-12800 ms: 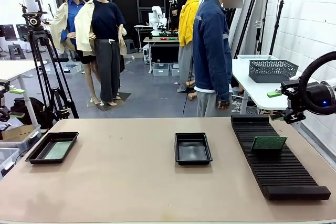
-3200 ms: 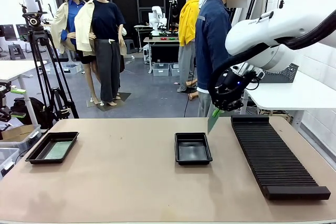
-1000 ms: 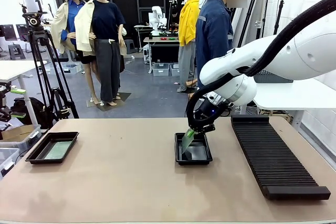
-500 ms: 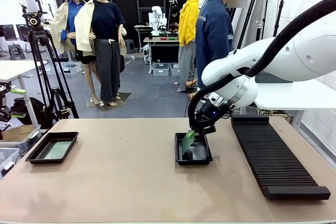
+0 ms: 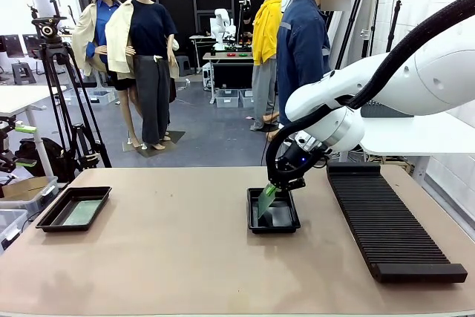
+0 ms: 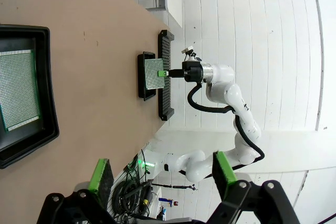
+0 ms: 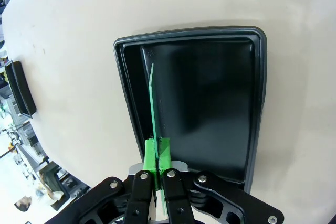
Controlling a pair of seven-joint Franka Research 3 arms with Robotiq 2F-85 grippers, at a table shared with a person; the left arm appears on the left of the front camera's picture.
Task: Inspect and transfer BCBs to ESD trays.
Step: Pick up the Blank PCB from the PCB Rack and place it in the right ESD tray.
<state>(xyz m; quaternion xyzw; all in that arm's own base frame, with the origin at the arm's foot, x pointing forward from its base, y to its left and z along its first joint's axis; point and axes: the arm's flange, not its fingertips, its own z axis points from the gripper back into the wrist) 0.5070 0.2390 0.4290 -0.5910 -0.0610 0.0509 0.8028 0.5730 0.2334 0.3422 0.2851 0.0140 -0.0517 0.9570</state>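
Here the right end effector [image 5: 278, 185] is clamped tight on a thin flat green rectangular circuit board [image 5: 266, 200]. The board stands on edge, tilted, over the shallow glossy black plastic tray [image 5: 273, 229] at the middle of the desk [image 5: 185, 257]. Its long axis follows the tray's length, 12 to 6 o'clock, and its lower edge leans toward 7. The left end effector [image 6: 161, 170] gapes wide, empty.

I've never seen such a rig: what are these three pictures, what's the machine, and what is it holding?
These are two white robot arms at a table. The wide picture looks across the table from between them; the other two come from cameras on each wrist. On the table lie two black trays and a long ribbed rack. The left tray holds a green circuit board. The right pincer is shut on another board, tilted above the middle tray. The left pincer is open.
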